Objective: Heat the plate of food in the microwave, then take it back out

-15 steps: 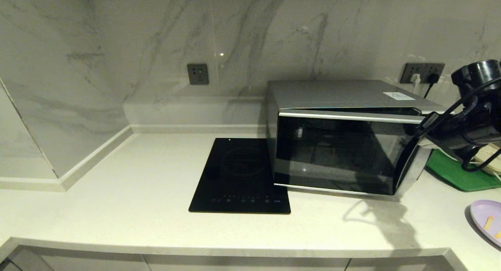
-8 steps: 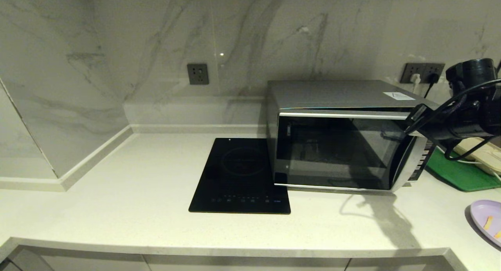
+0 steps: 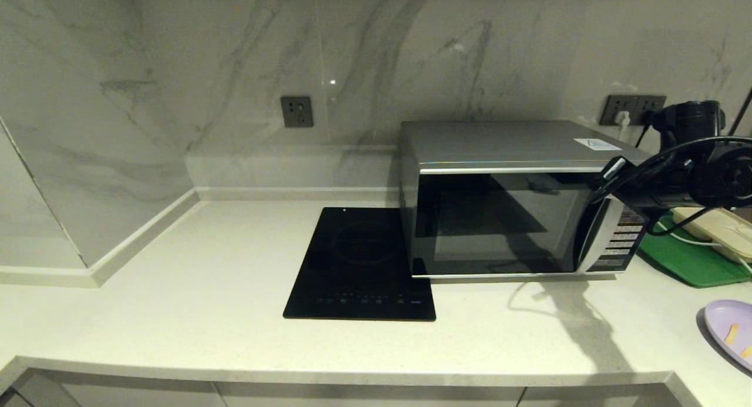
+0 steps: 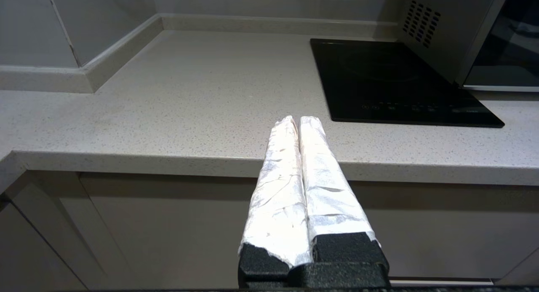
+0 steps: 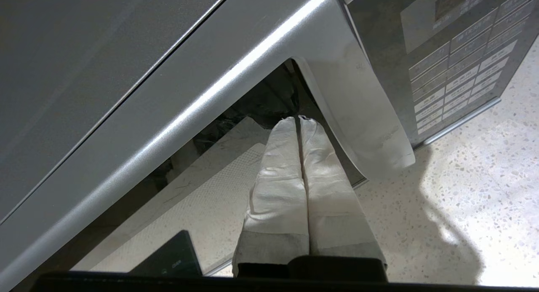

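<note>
The silver microwave (image 3: 499, 219) stands at the back right of the counter with its dark glass door flush against the body. My right gripper (image 3: 608, 171) is shut and empty, its tips (image 5: 298, 119) resting against the door glass beside the curved silver trim (image 5: 358, 115), near the door's upper right corner. The lavender plate (image 3: 719, 322) with orange-yellow sticks (image 3: 731, 334) lies on the counter at the far right, cut off by the edge of the head view. My left gripper (image 4: 298, 120) is shut and empty, held low in front of the counter edge, left of the hob.
A flat black hob (image 3: 361, 266) lies left of the microwave. A green tray (image 3: 687, 260) with a beige container (image 3: 717, 234) sits right of it, behind my right arm. The keypad (image 3: 623, 242) faces front. Plugs sit in the wall socket (image 3: 634, 108).
The microwave door swung from ajar to flush with the body, with my right gripper following it back toward the oven. The plate and left arm have not moved.
</note>
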